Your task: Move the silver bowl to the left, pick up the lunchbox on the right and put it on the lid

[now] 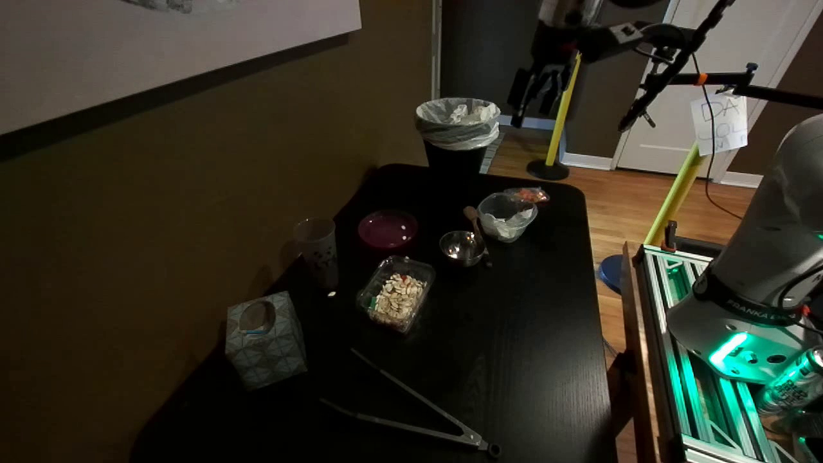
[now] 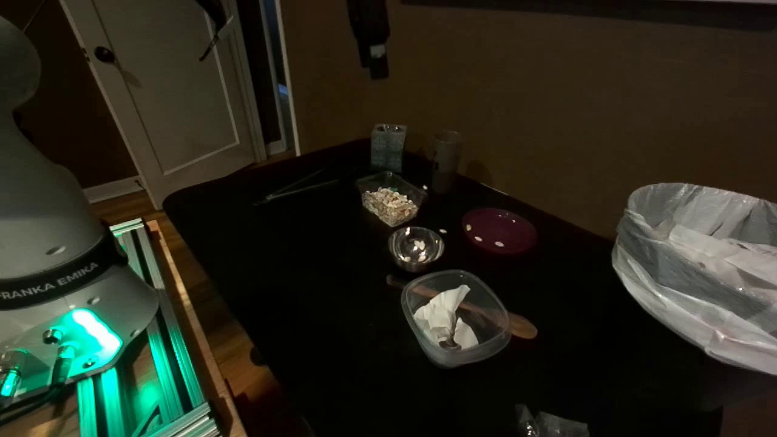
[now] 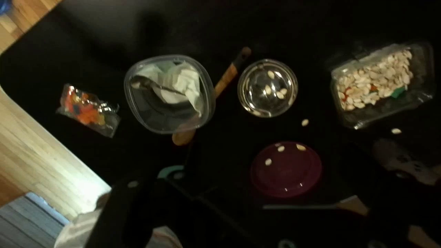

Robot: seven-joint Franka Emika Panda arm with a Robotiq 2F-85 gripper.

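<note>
The silver bowl [image 1: 462,248] is small, shiny and upright on the black table. It shows in an exterior view [image 2: 416,247] and in the wrist view [image 3: 267,88], with several pale seeds inside. The lunchbox [image 2: 456,318] is a clear whitish rounded container holding crumpled white paper and a dark utensil. It also shows in the wrist view [image 3: 170,93] and an exterior view [image 1: 506,217]. The purple round lid [image 3: 286,168] lies flat with a few seeds on it. My gripper [image 1: 532,117] is high above the table, its fingers apart and empty, touching nothing.
A wooden spoon [image 3: 225,82] runs under the lunchbox beside the bowl. A tray of seeds [image 1: 398,294], a tall cup [image 1: 317,251], a tissue box [image 1: 265,341] and tongs [image 1: 418,411] stand or lie nearby. A candy bag [image 3: 90,110] and bagged bin [image 1: 458,128] are at the table end.
</note>
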